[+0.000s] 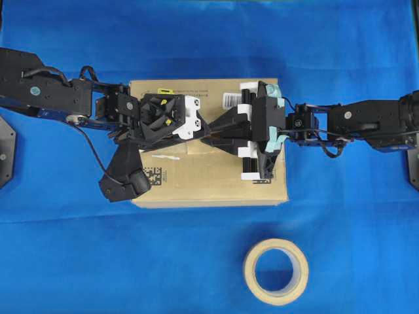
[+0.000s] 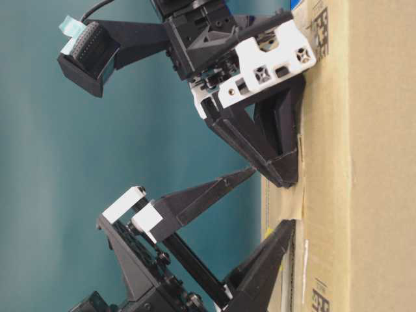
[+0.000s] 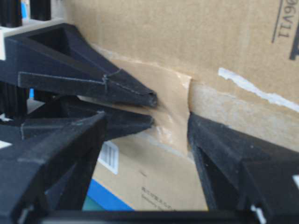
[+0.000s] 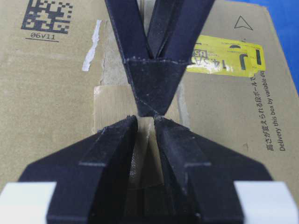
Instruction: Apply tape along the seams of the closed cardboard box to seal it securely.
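While the square tape piece [image 4: 110, 105] lies across the seam [image 1: 196, 145] on the cardboard box [image 1: 216, 183], the left hand [image 1: 196, 124] stands open; the right hand [image 4: 145, 122] presses half-closed, holding nothing. Thin and limp, it should be held by a free edge.

The bench [image 1: 65, 261] is covered all over by a blue cloth, slightly creased. Two things are seen lying directly on it. The cardboard box [image 1: 216, 183] is set near the middle, its long sides running left to right in the overhead view, its top face turned upward and printed with a square black-and-white code near the lower left corner. The ring-shaped roll of tan tape [image 1: 275, 271] is laid flat on the cloth, apart from the box, nearer the lower edge and to the right; blue cloth is seen through its hole.
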